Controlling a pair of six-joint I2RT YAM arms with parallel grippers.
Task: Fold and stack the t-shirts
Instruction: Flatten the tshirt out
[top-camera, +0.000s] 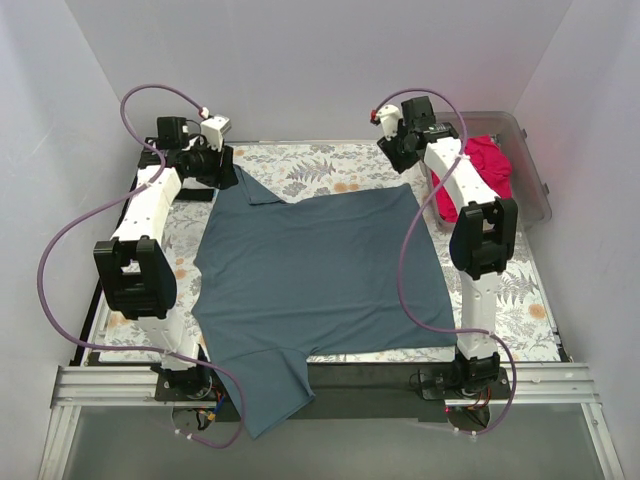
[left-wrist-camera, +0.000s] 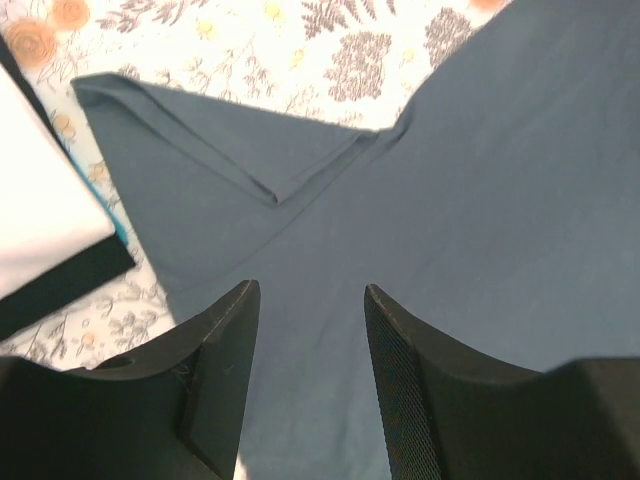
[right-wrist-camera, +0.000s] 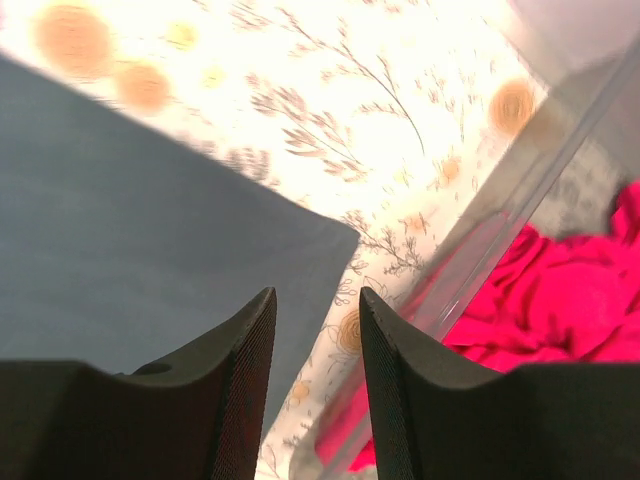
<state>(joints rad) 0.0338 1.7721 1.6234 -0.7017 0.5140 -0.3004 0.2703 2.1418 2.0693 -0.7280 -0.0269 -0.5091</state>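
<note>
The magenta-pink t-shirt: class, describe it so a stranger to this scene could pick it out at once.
From the floral-patterned cloth covering the table, look to its far right corner, where a clear plastic bin stands. The crumpled magenta-pink fabric t-shirt lies inside it. Unlike the slate-blue t-shirt spread flat mid-table, it is bunched and bright.

Floral cloth (top-camera: 320, 165), clear plastic bin (top-camera: 533, 185)

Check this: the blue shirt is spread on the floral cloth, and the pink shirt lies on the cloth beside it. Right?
The blue shirt is spread on the floral cloth, yes. But the pink shirt lies in the clear bin, not on the cloth; the top view shows it.
</note>
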